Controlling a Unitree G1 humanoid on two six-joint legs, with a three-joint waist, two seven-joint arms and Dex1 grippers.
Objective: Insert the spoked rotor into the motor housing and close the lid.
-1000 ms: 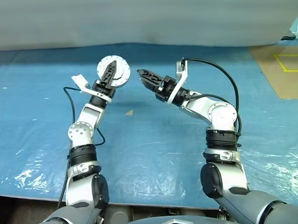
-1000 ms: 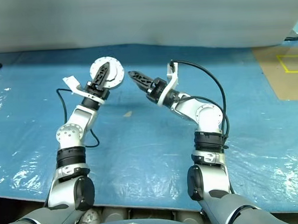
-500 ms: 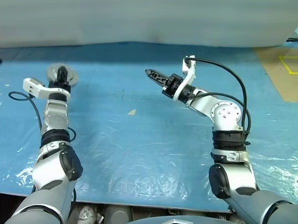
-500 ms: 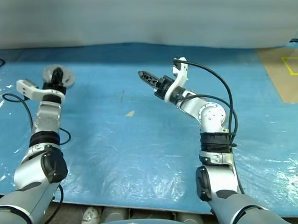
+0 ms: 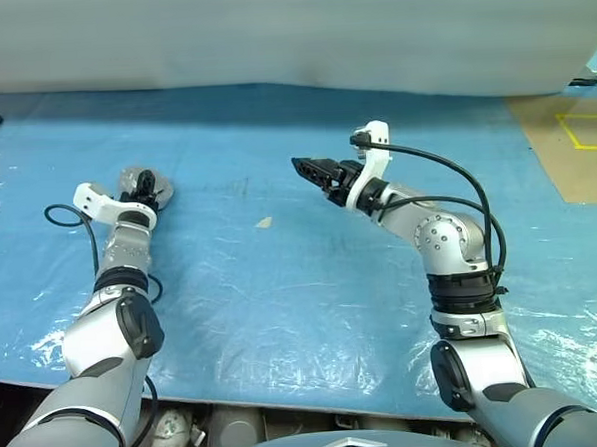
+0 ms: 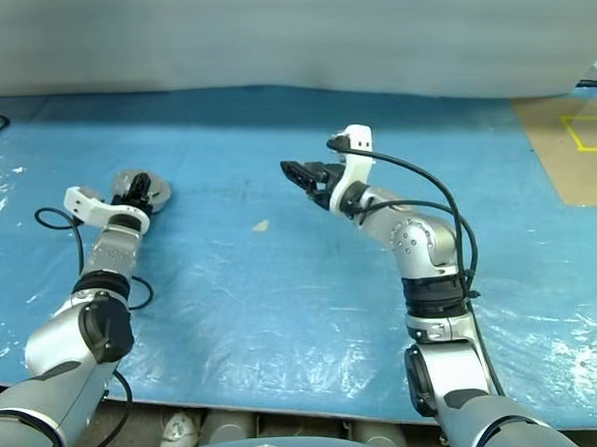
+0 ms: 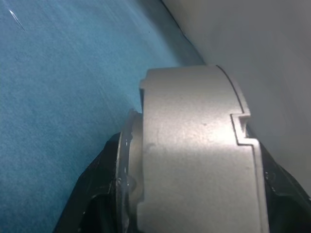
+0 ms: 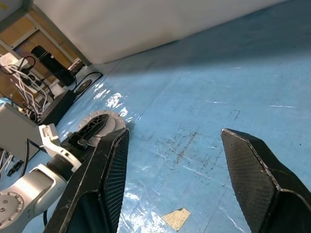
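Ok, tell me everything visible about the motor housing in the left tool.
The motor housing is a round, silver-grey cast-metal piece with a matte, slightly grainy surface. Its side wall has a stepped notch and a thinner flange along one edge. It is clamped between the black fingers of the left tool, low over the blue tarp at the robot's far left. Its inside cannot be seen.

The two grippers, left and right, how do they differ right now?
The left gripper is closed on the motor housing, a round silver metal piece, while the right gripper holds nothing, its jaws standing apart. The left gripper sits low by the blue sheet at the robot's left, while the right gripper is raised above the sheet near the middle. Both have black fingers.
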